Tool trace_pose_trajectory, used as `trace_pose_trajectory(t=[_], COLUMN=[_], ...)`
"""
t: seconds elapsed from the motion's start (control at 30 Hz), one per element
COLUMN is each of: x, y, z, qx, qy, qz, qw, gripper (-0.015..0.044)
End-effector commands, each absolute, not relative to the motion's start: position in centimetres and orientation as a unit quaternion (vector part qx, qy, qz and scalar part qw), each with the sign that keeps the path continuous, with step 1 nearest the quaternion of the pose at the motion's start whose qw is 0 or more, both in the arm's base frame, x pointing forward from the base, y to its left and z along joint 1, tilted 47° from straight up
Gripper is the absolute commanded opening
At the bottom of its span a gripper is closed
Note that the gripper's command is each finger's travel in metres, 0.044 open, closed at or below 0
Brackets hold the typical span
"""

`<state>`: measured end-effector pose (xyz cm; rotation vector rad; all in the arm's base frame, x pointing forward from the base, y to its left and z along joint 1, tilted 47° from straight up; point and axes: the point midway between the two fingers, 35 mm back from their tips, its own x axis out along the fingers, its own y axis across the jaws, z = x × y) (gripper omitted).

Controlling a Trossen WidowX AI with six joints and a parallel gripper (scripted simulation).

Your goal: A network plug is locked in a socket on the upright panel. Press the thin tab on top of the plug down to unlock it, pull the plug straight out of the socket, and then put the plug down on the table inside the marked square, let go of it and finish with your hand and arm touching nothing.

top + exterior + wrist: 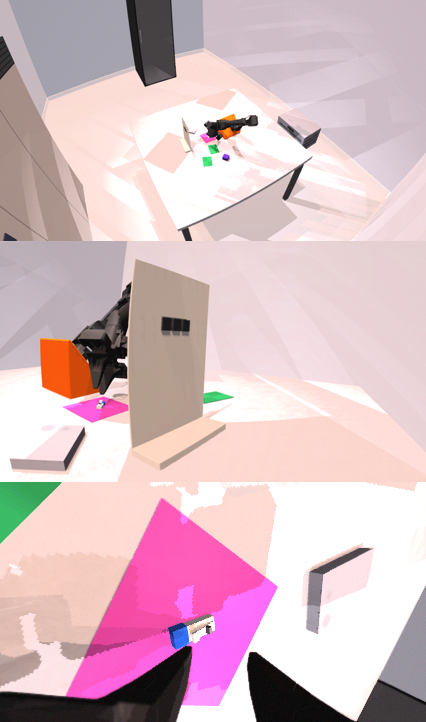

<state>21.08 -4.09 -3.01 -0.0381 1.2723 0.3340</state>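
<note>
The gripper (219, 136) (99, 391) (220, 656) hangs with its fingers pointing down, parted partway, and has hold of nothing. Below the fingertips, apart from them, the white plug with a blue end (101, 404) (192, 630) lies on the magenta square (207, 137) (95, 415) (165, 567), out of its socket. Beyond the square, near the gripper, the beige upright panel (186, 132) (167, 369) stands on its foot. A flat grey block (192, 130) (57, 442) (345, 581) lies beside the panel, outside the square. Behind the gripper is an orange block (229, 132) (57, 366) under the arm.

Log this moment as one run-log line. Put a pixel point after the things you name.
black parallel-jaw gripper (219, 136) (99, 390) (220, 656): open, above plug | small white-and-blue plug (101, 404) (192, 631): released, lying on flat magenta square (206, 137) (89, 412) (150, 582) | contact: none visible
</note>
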Motion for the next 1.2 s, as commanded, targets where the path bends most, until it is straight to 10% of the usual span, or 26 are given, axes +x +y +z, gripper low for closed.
trace_pose_trajectory(t=[0.0, 1.17], x=[21.1, 21.0], y=[-4.2, -7.8], z=[-2.6, 0.9], qx=[-0.019, -0.020], qy=[0.589, 0.591], qz=[0.157, 0.156], qw=[0.792, 0.791], gripper=[0.0156, 0.0156])
